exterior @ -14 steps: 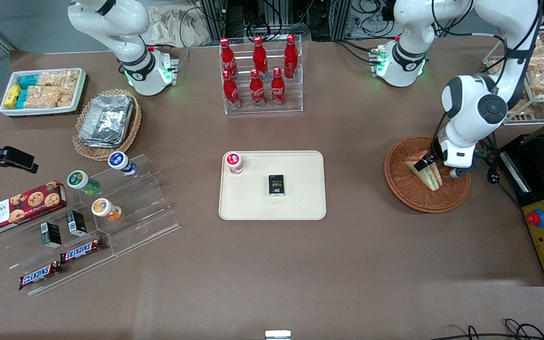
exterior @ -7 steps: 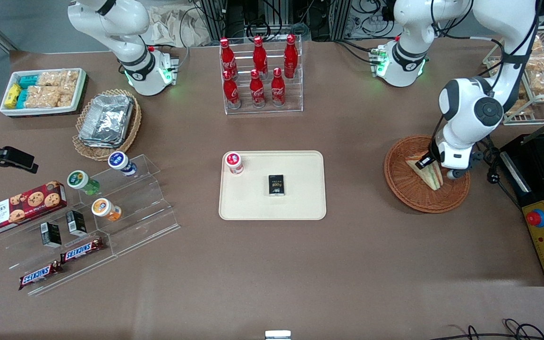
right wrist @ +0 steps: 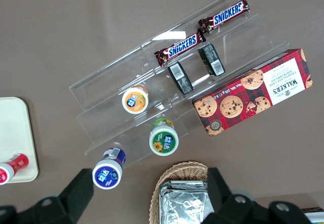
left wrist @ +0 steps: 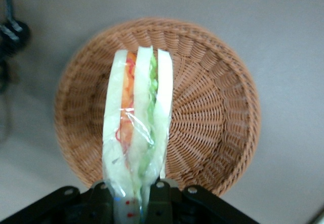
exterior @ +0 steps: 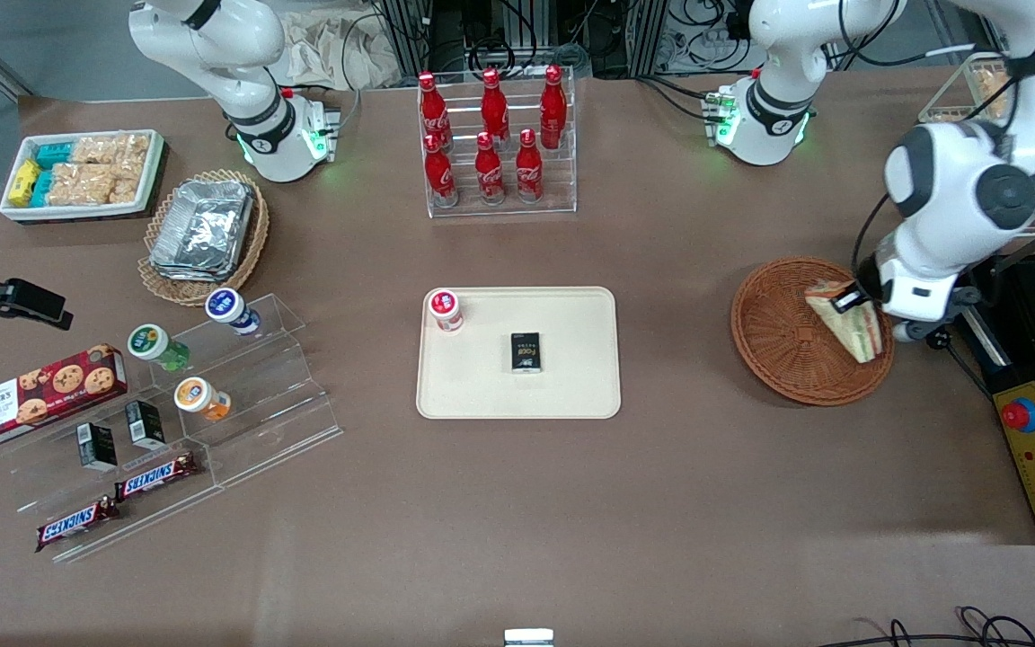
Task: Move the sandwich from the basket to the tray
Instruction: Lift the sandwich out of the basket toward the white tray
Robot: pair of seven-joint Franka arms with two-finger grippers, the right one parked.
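- The gripper (exterior: 852, 299) hangs above the edge of the basket (exterior: 782, 341) nearest the working arm's end of the table; its fingers (left wrist: 158, 193) are clamped on the sandwich (exterior: 848, 322)
- The sandwich is a plastic-wrapped wedge of white bread; the wrist view shows its cut edge (left wrist: 137, 133) with orange-pink and green filling layers
- In the wrist view the sandwich stands clear above the basket (left wrist: 212, 107), whose woven floor shows bare beneath it
- The tray (exterior: 571, 395) lies at mid-table, well apart from the basket, toward the parked arm's end
- On the tray: a red-capped small bottle (exterior: 445, 309) in one corner, standing upright, and a small black box (exterior: 526, 351) near the middle; the box print is too small to read
- Six red Coca-Cola bottles (exterior: 490, 137) stand in a clear rack, farther from the front camera than the tray
- Toward the parked arm's end, a clear stepped stand (right wrist: 167, 89) carries two SNICKERS bars (right wrist: 202, 29), two small black boxes (right wrist: 195, 72) and three capped bottles (right wrist: 134, 100)
- A red tartan WALKER'S cookie box (right wrist: 255, 92) lies beside the stand
- A tan wicker basket holds foil trays (exterior: 203, 225); a white bin (exterior: 82, 171) holds snack packets
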